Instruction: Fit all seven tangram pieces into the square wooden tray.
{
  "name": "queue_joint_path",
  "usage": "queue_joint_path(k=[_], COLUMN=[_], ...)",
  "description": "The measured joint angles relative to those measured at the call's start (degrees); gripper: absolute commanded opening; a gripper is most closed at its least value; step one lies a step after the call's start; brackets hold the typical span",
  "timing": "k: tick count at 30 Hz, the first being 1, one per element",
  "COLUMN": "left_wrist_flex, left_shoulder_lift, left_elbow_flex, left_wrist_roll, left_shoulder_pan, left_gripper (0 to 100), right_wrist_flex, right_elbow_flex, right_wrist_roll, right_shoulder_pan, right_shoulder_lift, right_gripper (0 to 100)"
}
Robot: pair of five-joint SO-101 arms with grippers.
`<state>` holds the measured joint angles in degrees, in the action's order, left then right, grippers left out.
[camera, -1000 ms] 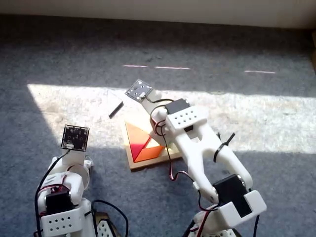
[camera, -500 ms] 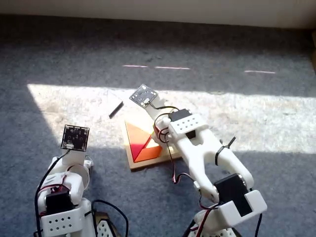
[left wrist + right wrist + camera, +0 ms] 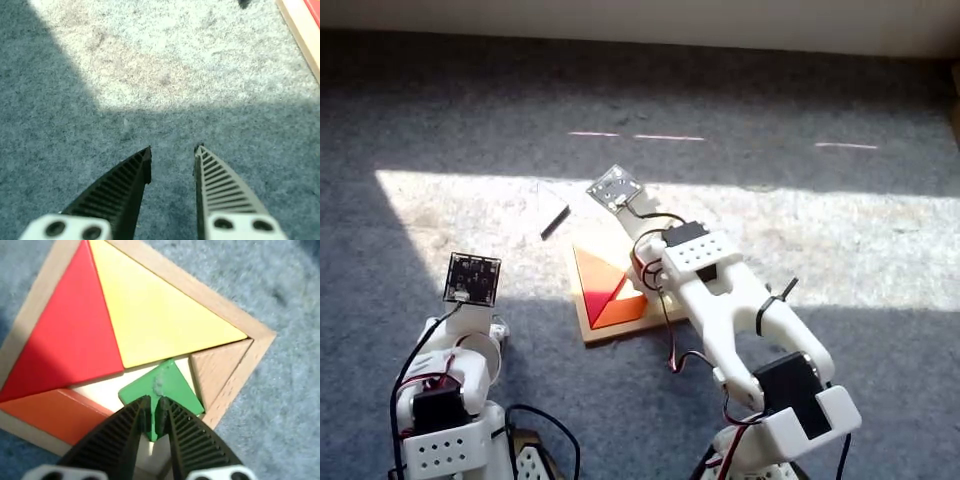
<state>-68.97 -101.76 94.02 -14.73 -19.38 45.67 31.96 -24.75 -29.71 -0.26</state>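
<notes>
In the high view, the square wooden tray [image 3: 610, 330] was seen lying on grey carpet [image 3: 840, 330], near the middle and half in a band of sunlight. The right arm [image 3: 720, 290] was stretched over the tray's right side. The left arm [image 3: 450, 390] was drawn back at the carpet's near left corner.

In the left wrist view, the left gripper [image 3: 172, 149] was held partly open over bare carpet with nothing between its fingers, well apart from the tray's edge.

In the right wrist view, the right gripper [image 3: 152, 402] was almost closed, its fingertips over a green square [image 3: 162, 382]. That piece was placed over the tray's pale floor, bordered by a yellow triangle [image 3: 155, 320], an orange piece [image 3: 55, 410] and a wood-coloured triangle [image 3: 215, 370]. A red triangle [image 3: 65, 340] was set against the yellow one.
</notes>
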Motion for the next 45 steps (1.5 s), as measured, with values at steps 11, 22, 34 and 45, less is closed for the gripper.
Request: queue_joint_path(k=[11,22,34,45], left_wrist_flex=[0.0,0.0,0.0,0.0], left_shoulder_lift=[0.0,0.0,0.0,0.0], left_elbow_flex=[0.0,0.0,0.0,0.0], left_wrist_roll=[0.0,0.0,0.0,0.0], left_shoulder_pan=[0.0,0.0,0.0,0.0], left_gripper=[15,15,15,15], right_wrist_flex=[2.64,2.73,2.73,6.42], right_elbow_flex=[0.0,-0.09,-9.49,-14.59], right_wrist_roll=[3.52,3.52,3.96,3.87], right_shoulder_pan=[0.0,-1.41,0.97,1.76], right_shoulder_lift=[-5.63,0.7,9.32,10.11], right_gripper=[4.0,4.0,4.0,4.0])
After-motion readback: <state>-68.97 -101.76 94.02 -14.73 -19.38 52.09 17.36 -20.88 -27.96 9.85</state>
